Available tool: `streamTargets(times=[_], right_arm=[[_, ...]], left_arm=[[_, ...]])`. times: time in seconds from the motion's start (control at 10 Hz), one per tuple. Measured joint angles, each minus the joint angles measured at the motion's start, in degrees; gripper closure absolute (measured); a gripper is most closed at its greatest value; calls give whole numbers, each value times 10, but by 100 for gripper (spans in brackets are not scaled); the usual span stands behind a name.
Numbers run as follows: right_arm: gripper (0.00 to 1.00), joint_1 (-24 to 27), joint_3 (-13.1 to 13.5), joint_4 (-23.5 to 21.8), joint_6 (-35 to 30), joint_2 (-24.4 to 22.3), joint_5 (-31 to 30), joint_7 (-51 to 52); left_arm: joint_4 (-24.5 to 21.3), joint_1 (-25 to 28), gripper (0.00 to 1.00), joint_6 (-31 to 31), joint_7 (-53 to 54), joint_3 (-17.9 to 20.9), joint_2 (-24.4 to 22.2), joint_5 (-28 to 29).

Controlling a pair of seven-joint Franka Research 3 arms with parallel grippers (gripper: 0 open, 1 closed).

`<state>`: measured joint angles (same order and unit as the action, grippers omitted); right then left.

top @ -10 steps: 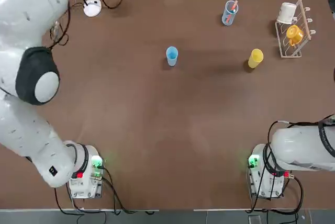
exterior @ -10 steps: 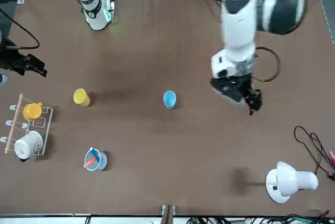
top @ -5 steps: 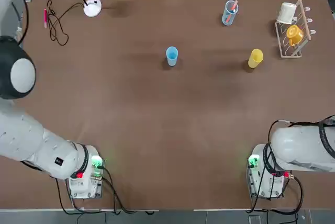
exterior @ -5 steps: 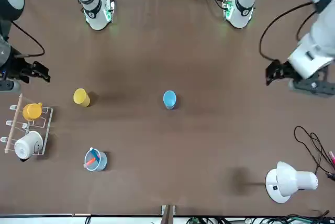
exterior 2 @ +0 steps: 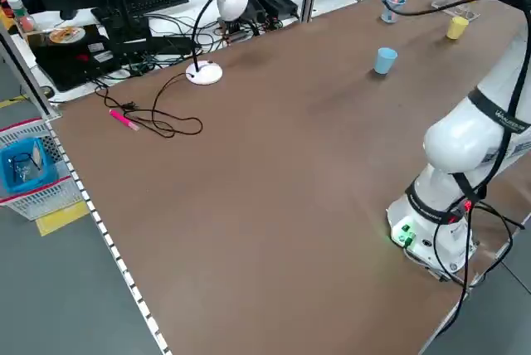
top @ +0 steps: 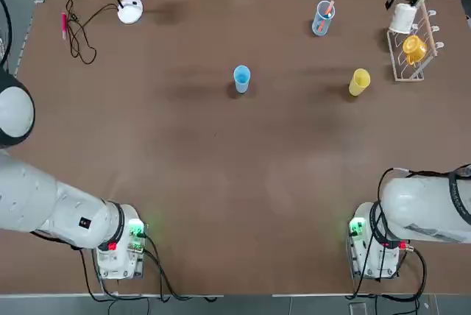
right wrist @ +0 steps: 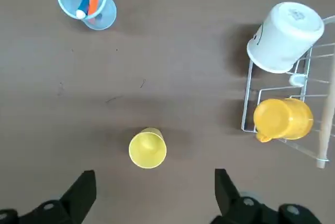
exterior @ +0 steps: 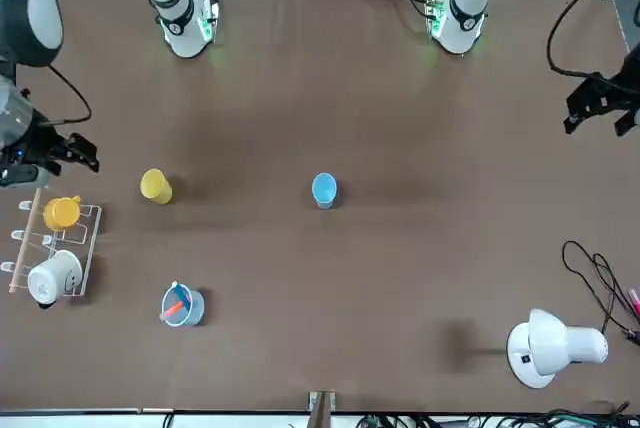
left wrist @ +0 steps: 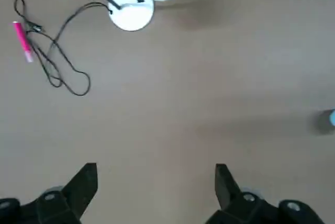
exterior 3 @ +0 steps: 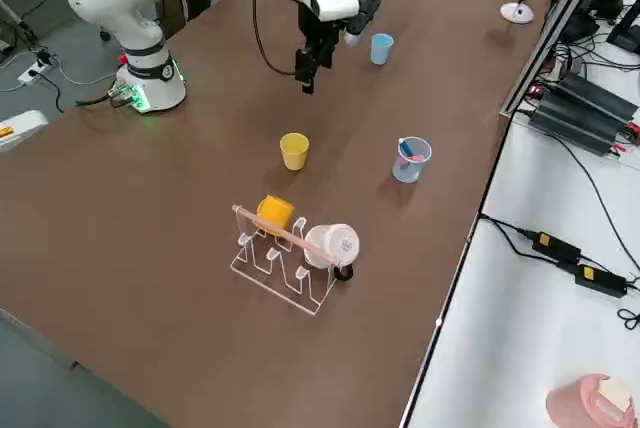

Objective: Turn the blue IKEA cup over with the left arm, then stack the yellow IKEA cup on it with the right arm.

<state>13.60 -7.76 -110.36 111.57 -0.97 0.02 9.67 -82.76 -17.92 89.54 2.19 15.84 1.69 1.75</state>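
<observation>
The blue IKEA cup (top: 241,78) stands alone at mid-table, also seen in the front view (exterior: 324,189). The yellow IKEA cup (top: 359,81) stands to its right, near the rack. My left gripper (exterior: 597,120) hangs open and empty high over the table's left edge, far from the blue cup; its wrist view shows spread fingers (left wrist: 84,182) and only a sliver of the blue cup (left wrist: 332,118). My right gripper (exterior: 82,151) hovers open high above the yellow cup (right wrist: 147,148), holding nothing, and it also shows in the right side view (exterior 3: 306,76).
A clear blue glass (top: 322,18) with sticks stands behind the cups. A wire rack (top: 412,54) holds a white mug (right wrist: 285,35) and an orange mug (right wrist: 282,119) at the far right. A white lamp (top: 129,9), cable and pink pen (left wrist: 21,41) lie at the far left.
The left arm has swung from over the table out to its left edge. The right gripper has shifted a little nearer the rack and yellow cup. Both cups stay put.
</observation>
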Motion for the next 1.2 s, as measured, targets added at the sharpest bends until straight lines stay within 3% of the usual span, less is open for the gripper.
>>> streamTargets(times=[0.4, 0.5, 0.7, 0.8, 1.2], right_arm=[[0, 17, 0, -136, 137, -22, 0, 14], [0, 20, 0, -161, 159, -22, 0, 14], [0, 21, 0, -200, 186, -19, 0, 14], [0, 22, 0, -209, 183, -15, 0, 11], [0, 22, 0, -209, 153, -13, 0, -13]], left_arm=[[3, 1, 1, 0, 0, -1, 0, 6], [3, 15, 1, 0, 0, -18, 0, 6], [3, 132, 1, 0, 0, -141, 0, 6], [3, 173, 1, 0, 0, -182, 0, 6], [3, 185, 1, 0, -5, -192, 0, -24]])
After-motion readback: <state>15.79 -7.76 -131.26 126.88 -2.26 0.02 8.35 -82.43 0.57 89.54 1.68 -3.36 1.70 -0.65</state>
